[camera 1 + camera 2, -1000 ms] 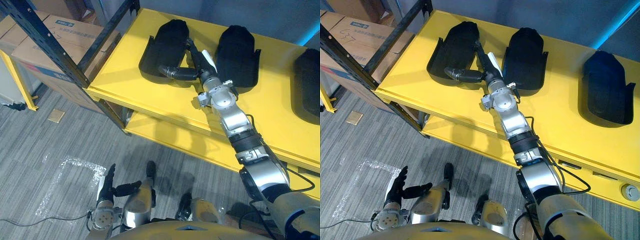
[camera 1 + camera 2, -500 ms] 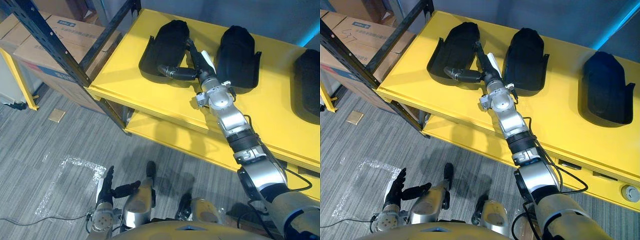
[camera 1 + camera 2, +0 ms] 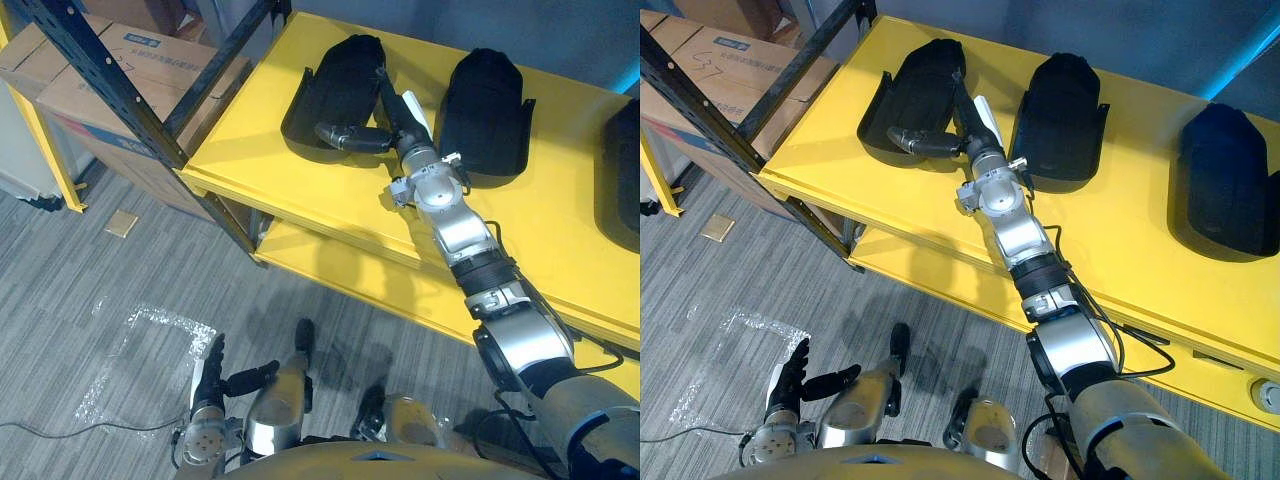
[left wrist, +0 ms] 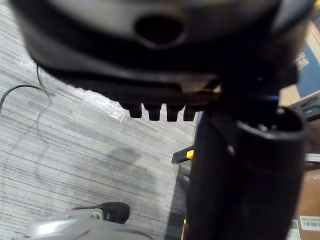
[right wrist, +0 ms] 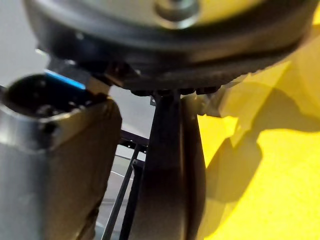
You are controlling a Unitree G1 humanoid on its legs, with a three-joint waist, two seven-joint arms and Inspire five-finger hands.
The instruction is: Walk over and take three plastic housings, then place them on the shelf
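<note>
Three black plastic housings lie on the yellow shelf top (image 3: 250,140): the left housing (image 3: 335,85), the middle housing (image 3: 485,105) and the right housing (image 3: 1230,180). My right hand (image 3: 402,128) rests at the left housing and is open. Its fingers (image 3: 386,95) run straight along the housing's right wall, in the gap to the middle one. Its thumb (image 3: 345,136) is spread wide across the housing's near end. In the right wrist view the wall (image 5: 170,165) stands between thumb (image 5: 55,165) and fingers. My left hand (image 3: 212,372) hangs open low above the floor.
A black rack post (image 3: 110,90) slants past the shelf's left end, with cardboard boxes (image 3: 170,70) behind it. A lower yellow shelf (image 3: 340,278) juts out under the top one. A taped patch (image 3: 150,335) and a cardboard scrap (image 3: 122,222) lie on the grey floor.
The whole view has shifted a little, so the camera moved. My right hand keeps its place at the left housing with the same spread. The housings lie as before.
</note>
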